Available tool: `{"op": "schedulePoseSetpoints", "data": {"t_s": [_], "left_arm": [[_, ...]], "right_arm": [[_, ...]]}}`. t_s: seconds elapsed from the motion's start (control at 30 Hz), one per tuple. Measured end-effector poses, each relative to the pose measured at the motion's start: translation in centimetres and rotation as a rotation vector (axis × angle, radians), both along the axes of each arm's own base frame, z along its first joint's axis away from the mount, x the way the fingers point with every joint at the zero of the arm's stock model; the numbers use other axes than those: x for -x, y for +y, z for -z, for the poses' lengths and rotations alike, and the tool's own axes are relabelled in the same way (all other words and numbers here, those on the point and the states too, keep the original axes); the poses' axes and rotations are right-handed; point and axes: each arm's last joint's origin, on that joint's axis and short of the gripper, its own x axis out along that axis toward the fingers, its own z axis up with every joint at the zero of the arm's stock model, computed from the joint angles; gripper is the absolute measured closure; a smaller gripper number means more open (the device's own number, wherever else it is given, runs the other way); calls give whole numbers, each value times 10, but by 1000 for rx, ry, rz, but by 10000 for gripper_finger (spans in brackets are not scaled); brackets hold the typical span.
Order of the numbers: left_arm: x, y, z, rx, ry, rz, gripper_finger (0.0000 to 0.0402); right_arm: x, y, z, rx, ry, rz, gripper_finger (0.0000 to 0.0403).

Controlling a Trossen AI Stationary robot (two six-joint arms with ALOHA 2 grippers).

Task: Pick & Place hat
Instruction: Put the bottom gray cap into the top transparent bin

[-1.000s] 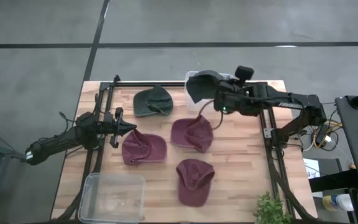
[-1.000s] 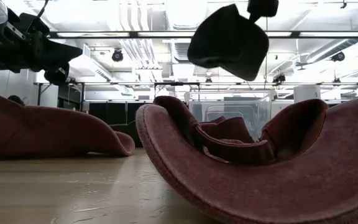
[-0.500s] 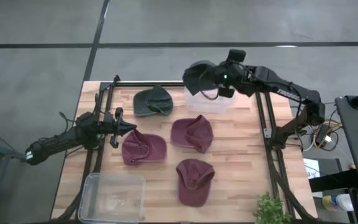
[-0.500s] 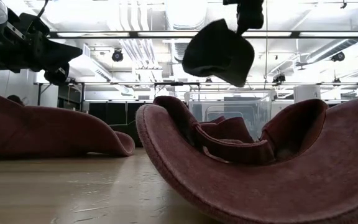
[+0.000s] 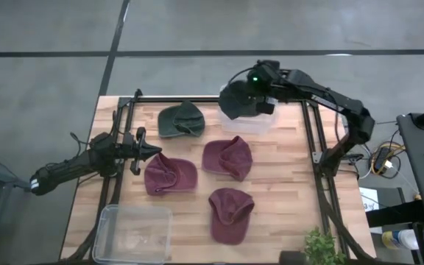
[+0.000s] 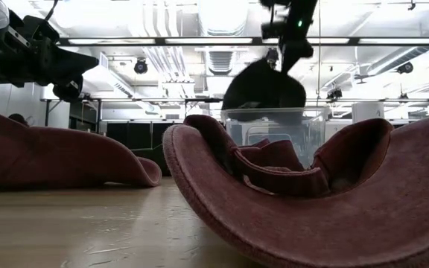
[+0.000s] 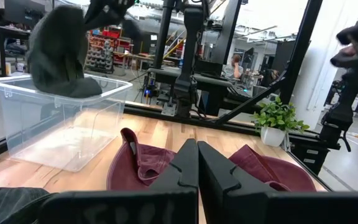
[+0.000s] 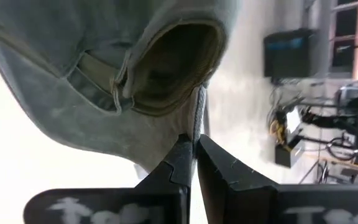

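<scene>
Lowered since the earlier frame: right gripper (image 5: 260, 87), fingers pinched tight on the dark green hat (image 5: 235, 101), which now hangs partly inside the clear bin (image 5: 250, 125) at the desk's (image 5: 285, 191) far edge. Left gripper (image 5: 150, 152): fingers closed, empty, beside a maroon hat (image 5: 170, 174).
</scene>
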Motion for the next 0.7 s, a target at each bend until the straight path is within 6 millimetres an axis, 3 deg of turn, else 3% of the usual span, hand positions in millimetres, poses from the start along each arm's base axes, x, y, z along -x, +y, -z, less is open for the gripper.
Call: {"op": "schedulePoseSetpoints", "data": {"t_s": [0.23, 0.7], "left_arm": [[0, 0, 0, 0, 0, 0, 402], [0, 0, 0, 0, 0, 0, 402]], "right_arm": [[-16, -15, 41, -106, 207, -43, 392], [-35, -39, 81, -325, 215, -128, 392]]}}
